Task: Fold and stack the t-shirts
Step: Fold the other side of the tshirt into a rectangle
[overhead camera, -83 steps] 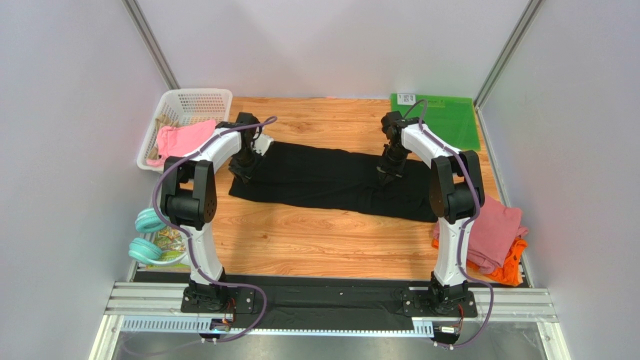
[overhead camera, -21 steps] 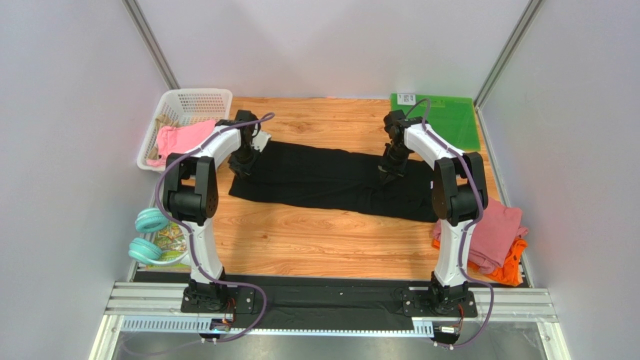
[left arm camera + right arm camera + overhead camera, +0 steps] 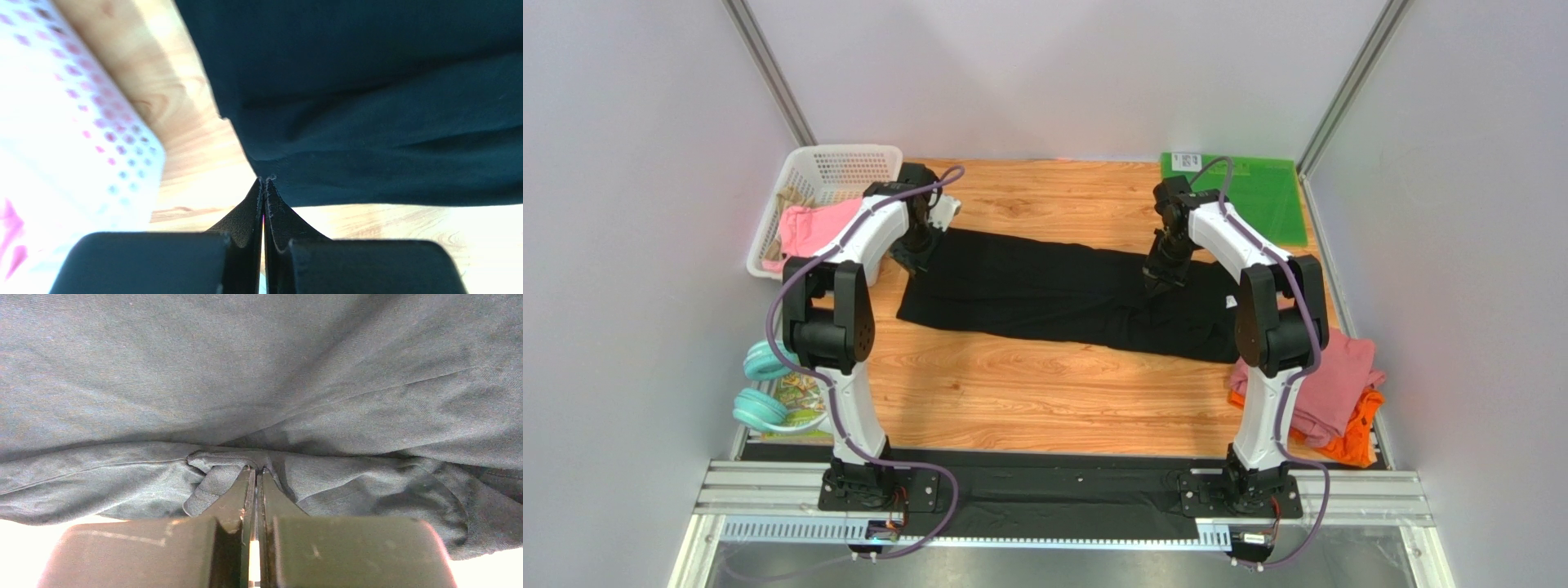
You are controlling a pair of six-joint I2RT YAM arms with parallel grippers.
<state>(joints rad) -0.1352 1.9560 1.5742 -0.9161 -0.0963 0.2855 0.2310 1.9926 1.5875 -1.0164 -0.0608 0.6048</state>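
The large black t-shirt (image 3: pixel 1051 288) lies spread across the middle of the wooden table. My left gripper (image 3: pixel 921 251) is over the middle of its left edge; in the left wrist view the gripper (image 3: pixel 265 179) is shut, its tips empty above the shirt's edge (image 3: pixel 380 92). My right gripper (image 3: pixel 1160 277) is on the shirt's right part; in the right wrist view the gripper (image 3: pixel 258 470) is shut on a puckered fold of the black cloth (image 3: pixel 245 373). The dusty-pink t-shirt (image 3: pixel 1326 380) lies on the orange t-shirt (image 3: pixel 1360 439) at the right edge.
A white basket (image 3: pixel 830 163) at the back left holds pink cloth (image 3: pixel 817 227) and shows close by in the left wrist view (image 3: pixel 61 122). A green mat (image 3: pixel 1247 196) lies at the back right. Teal headphones (image 3: pixel 762 386) sit at the left edge.
My left gripper has moved away from me along the shirt's left edge, toward its far corner and the basket. The right gripper has shifted only slightly. The shirt's outline looks much the same.
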